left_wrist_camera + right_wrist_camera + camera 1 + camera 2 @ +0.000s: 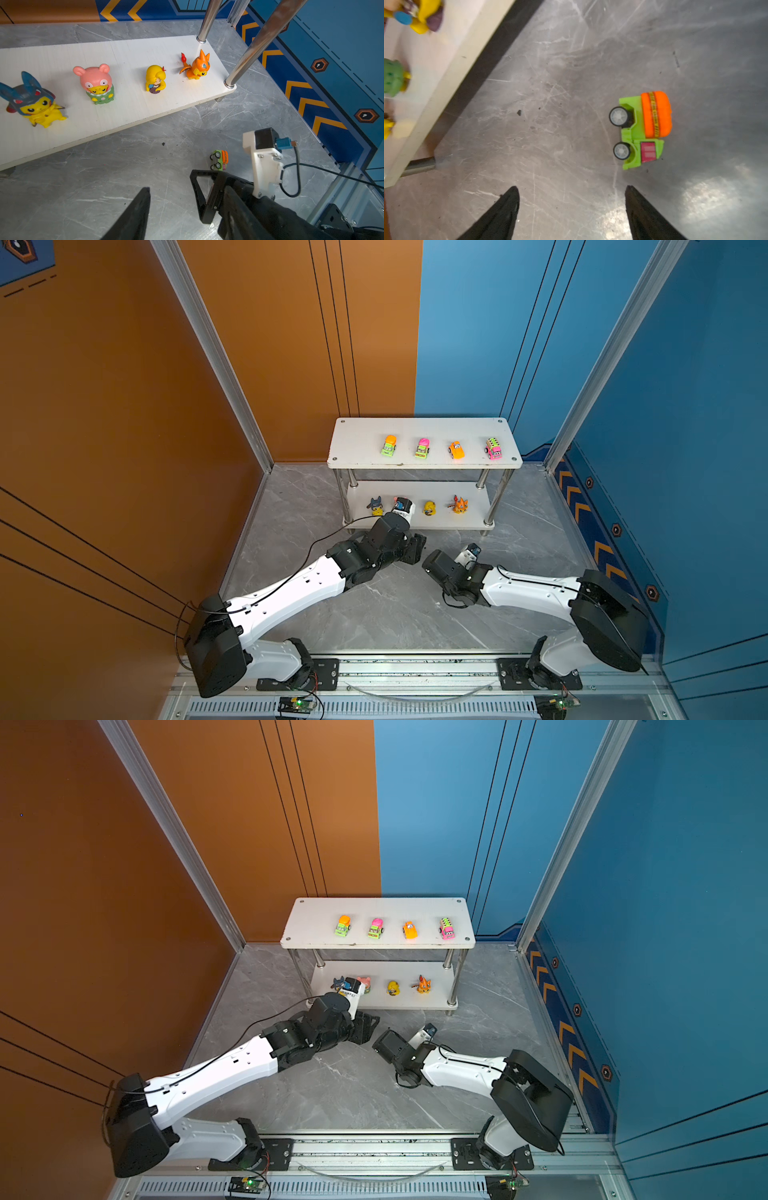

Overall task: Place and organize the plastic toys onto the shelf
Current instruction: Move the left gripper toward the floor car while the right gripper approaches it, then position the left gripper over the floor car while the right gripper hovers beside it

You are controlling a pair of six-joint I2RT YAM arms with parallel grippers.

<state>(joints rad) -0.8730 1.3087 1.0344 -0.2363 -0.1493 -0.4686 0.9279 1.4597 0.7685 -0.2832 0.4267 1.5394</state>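
Right wrist view: our right gripper (571, 186) gapes wide and empty near the green-orange car (641, 128), which lies tipped sideways on the floor (550, 124) at six o'clock of the shelf (357, 443). Our left gripper (415, 548) is parted and empty.

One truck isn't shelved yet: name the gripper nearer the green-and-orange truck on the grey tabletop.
Right. The right gripper hangs open just short of the green-and-orange truck, which lies on its side. The left gripper sits farther off, beyond the right one.
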